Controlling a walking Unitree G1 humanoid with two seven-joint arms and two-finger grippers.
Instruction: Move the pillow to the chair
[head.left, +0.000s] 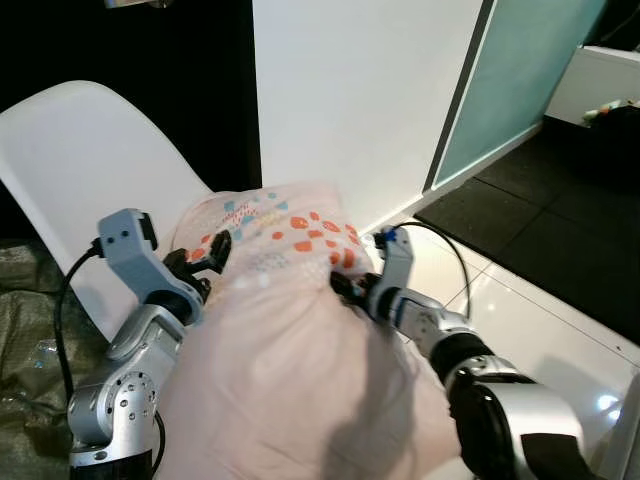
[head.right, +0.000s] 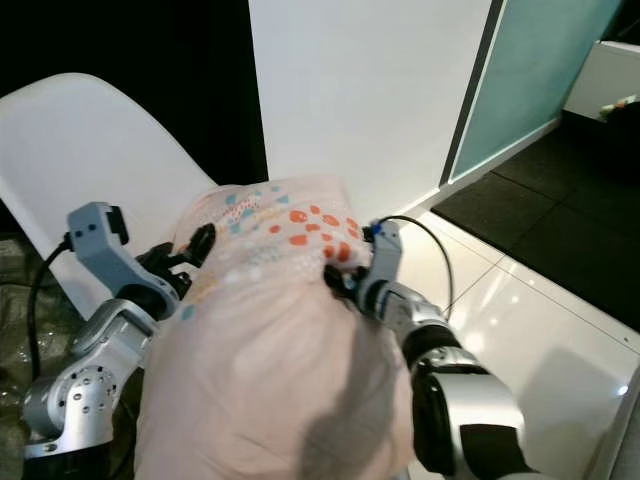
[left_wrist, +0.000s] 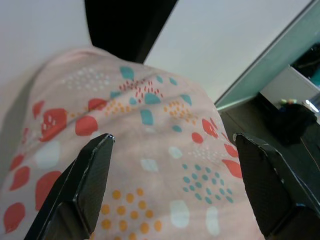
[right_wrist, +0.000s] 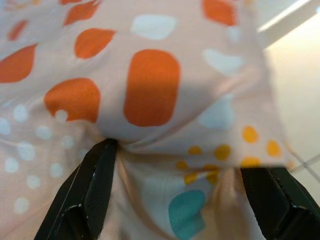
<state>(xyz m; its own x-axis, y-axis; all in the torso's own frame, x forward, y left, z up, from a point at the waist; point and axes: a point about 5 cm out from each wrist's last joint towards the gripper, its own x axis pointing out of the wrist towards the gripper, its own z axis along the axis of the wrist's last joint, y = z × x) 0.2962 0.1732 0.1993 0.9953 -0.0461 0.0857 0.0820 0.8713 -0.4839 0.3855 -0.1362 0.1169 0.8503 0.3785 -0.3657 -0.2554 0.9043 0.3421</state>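
Note:
A pink pillow (head.left: 290, 340) with orange and teal spots is held up in front of me, squeezed between my two arms. Its far end rests against the seat of a white shell chair (head.left: 90, 160) at the left. My left gripper (head.left: 212, 252) presses on the pillow's left side with its fingers (left_wrist: 90, 175) spread wide over the fabric. My right gripper (head.left: 340, 280) pushes into the right side, open, and the cloth puckers at its fingers (right_wrist: 97, 175).
A white wall (head.left: 370, 90) stands right behind the pillow, with a teal glass panel (head.left: 510, 80) beside it. Glossy white tiles (head.left: 540, 320) and a dark floor mat (head.left: 560, 210) lie to the right. An olive sheet (head.left: 25, 300) covers the floor at the left.

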